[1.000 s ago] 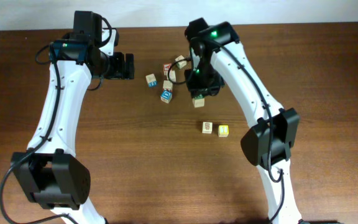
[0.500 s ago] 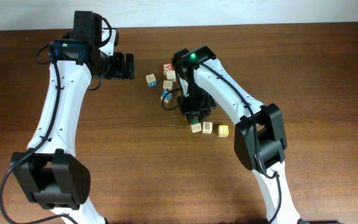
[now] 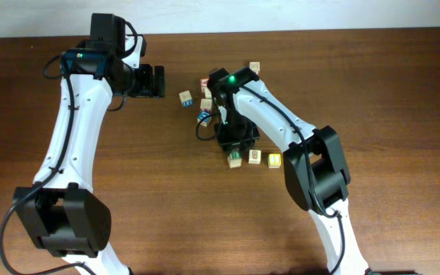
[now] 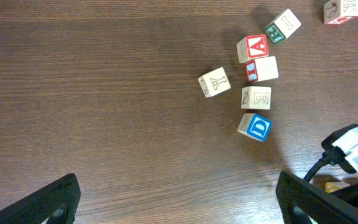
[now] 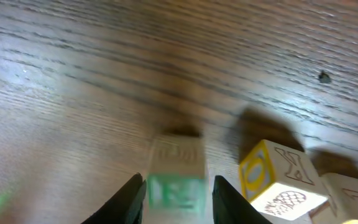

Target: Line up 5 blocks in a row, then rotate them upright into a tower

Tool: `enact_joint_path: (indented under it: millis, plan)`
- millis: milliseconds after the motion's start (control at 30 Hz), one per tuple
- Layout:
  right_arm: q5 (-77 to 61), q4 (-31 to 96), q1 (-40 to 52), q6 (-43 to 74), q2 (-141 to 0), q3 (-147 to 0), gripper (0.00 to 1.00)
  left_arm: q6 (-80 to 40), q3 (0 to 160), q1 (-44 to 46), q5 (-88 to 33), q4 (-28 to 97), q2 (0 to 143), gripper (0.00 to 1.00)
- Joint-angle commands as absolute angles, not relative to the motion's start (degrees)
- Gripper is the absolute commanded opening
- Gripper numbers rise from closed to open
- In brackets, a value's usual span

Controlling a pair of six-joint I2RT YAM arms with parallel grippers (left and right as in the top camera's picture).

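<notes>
green-lettered cube [image 5: 176, 180] on worktop [image 5: 73, 93], between right pincer [image 5: 178, 194] fingers, just beside yellow-faced cube [image 5: 272, 180]; gripped or released: cannot tell. lift straight up, without nudging neighbours. left pincer [image 4: 179, 199] wide open.

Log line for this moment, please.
right end effector: around green-faced block, grip unclear | left end effector: open, empty

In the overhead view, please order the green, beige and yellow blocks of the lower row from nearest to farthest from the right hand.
1. green block: between fingers of the right hand
2. beige block: middle of the row
3. yellow block: far end
</notes>
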State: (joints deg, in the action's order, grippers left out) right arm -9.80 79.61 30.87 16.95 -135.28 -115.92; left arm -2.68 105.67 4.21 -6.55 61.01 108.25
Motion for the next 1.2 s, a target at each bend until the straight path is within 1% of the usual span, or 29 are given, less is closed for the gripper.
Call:
enact_joint_path:
  millis: [0, 300, 433, 533, 700, 767, 867, 967, 1033, 1167]
  plan:
    - [-9.43, 79.07, 31.44, 17.52, -135.15, -115.66, 0.37, -3.25, 106.91, 3.97, -5.96, 60.97, 108.27, 0.99]
    - [-9.50, 75.66, 31.09, 17.50, -135.15, -116.53, 0.37, -3.25, 106.91, 3.97, -5.98, 60.97, 108.27, 0.99]
    - [-9.93, 70.54, 28.82, 17.52, -135.15, -120.75, 0.37, -3.25, 106.91, 3.97, -5.96, 60.97, 108.27, 0.99]
    - [-9.93, 63.11, 27.29, 20.56, -135.15, -121.82, 0.38, -3.25, 106.91, 3.97, -5.96, 60.97, 108.27, 0.99]
    - [-9.85, 54.92, 28.08, 29.52, -135.44, -121.78, 0.51, -3.25, 106.91, 3.97, -5.96, 60.97, 108.27, 0.99]
    - [-7.62, 53.12, 29.17, 35.42, -136.11, -121.71, 0.52, -3.25, 106.91, 3.97, -5.98, 60.97, 108.27, 0.99]
    - [-6.83, 51.90, 30.85, 41.25, -137.25, -121.71, 0.51, -3.25, 106.91, 3.97, -5.96, 60.97, 108.27, 0.99]
    - [-4.73, 51.59, 32.32, 42.96, -138.41, -121.67, 0.50, -3.25, 106.91, 3.97, -5.96, 60.97, 108.27, 0.99]
    - [-1.28, 51.59, 33.04, 43.62, -139.15, -121.67, 0.48, -3.25, 106.91, 3.97, -5.96, 60.97, 108.27, 0.99]
    - [0.84, 51.42, 33.36, 45.98, -139.94, -121.67, 0.48, -3.25, 106.91, 3.97, -5.96, 60.97, 108.27, 0.99]
